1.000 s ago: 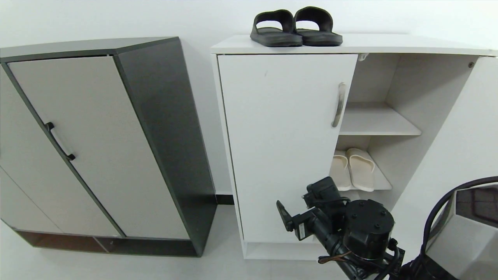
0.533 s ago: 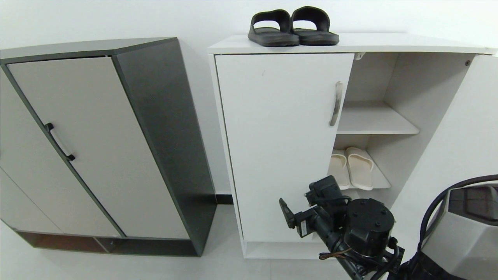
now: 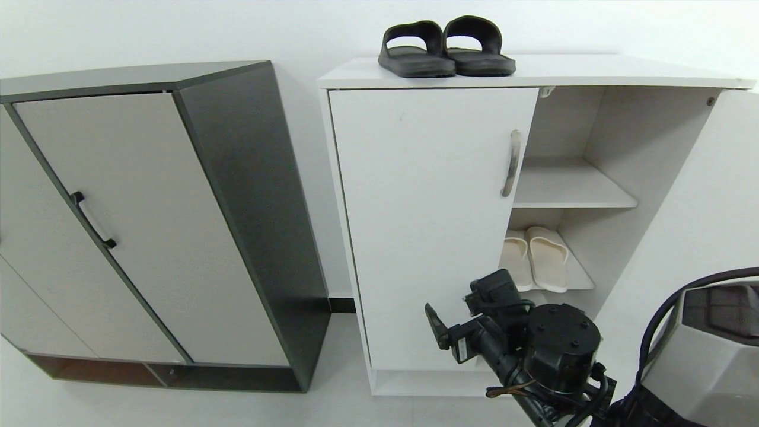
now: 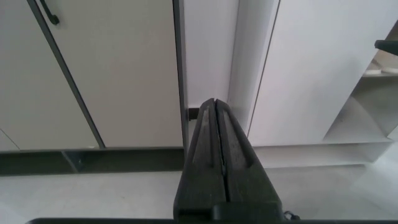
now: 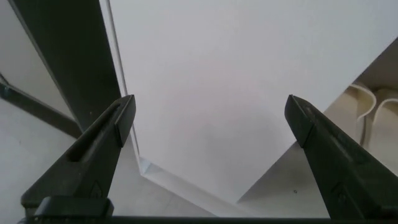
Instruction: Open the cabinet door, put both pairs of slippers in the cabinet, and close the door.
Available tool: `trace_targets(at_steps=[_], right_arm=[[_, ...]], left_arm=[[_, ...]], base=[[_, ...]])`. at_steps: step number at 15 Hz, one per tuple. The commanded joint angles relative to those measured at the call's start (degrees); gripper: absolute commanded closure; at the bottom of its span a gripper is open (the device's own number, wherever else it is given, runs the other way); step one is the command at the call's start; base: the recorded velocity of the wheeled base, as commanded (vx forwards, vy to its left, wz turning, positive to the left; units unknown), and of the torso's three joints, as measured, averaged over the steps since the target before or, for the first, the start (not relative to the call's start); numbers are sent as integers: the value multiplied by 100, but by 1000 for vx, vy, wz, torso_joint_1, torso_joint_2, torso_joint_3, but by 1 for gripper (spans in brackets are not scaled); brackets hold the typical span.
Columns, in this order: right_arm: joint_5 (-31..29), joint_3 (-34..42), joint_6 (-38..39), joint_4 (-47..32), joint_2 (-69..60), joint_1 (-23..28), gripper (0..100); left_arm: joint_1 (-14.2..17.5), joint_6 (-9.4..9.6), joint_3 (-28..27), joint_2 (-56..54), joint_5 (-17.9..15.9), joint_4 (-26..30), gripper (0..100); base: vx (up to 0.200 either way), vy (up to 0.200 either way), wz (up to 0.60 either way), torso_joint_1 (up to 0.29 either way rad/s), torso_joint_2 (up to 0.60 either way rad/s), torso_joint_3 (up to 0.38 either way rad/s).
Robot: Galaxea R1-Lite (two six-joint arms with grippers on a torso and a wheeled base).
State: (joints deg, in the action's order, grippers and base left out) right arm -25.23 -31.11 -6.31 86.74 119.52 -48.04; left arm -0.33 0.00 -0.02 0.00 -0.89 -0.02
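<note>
Only the head camera has tipped slightly; the right gripper (image 5: 210,102) still hangs low, spread wide, before the white cabinet's (image 3: 533,65) shut left door (image 3: 427,225). The black slippers (image 3: 446,46) sit on the cabinet top, well above it, and the cream slippers (image 3: 533,258) lie on the lower shelf near it. The left gripper (image 4: 214,106) is pressed together.

We can read no text, brand, number or sign in any view. On the right arm's bracket (image 3: 461,354), low in front of the white cabinet door (image 3: 427,225), we see a small pale patch that may be a label. Anything printed on it is too small to make out.
</note>
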Motion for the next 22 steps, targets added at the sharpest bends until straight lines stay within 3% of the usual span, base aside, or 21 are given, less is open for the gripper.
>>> trace_targets(at_steps=[1, 11, 22], right_arm=[[-8, 0, -1, 1, 10, -3, 0], [-8, 0, -1, -16, 10, -3, 0], [1, 0, -1, -16, 10, -12, 0]], left_arm=[[-2, 0, 2, 9, 1, 2, 100], [-2, 0, 2, 9, 1, 2, 100], [-2, 0, 2, 9, -8, 2, 100]], base=[[0, 0, 0, 7, -173, -315], [0, 0, 0, 92, -450, -351], [0, 0, 0, 184, -495, -314]])
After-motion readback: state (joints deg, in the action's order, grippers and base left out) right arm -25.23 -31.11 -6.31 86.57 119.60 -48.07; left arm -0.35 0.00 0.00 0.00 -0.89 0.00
